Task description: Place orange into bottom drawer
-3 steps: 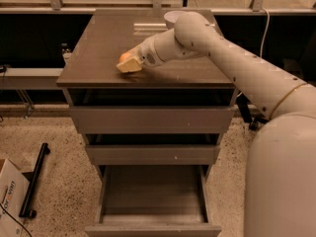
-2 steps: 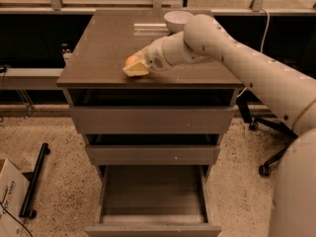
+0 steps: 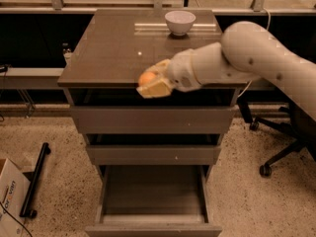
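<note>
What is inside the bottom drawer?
The bottom drawer shows only its bare grey floor; the back is hidden under the drawer above. The claw holds the orange higher up, at the cabinet top's front edge.

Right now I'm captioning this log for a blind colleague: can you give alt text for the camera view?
The gripper holds the orange over the front edge of the cabinet top. The bottom drawer stands pulled open below it. A white bowl sits at the back of the top.

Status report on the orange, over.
Gripper shut on orange, at front edge of cabinet top. Bottom drawer open below. Nothing seen in the way.
</note>
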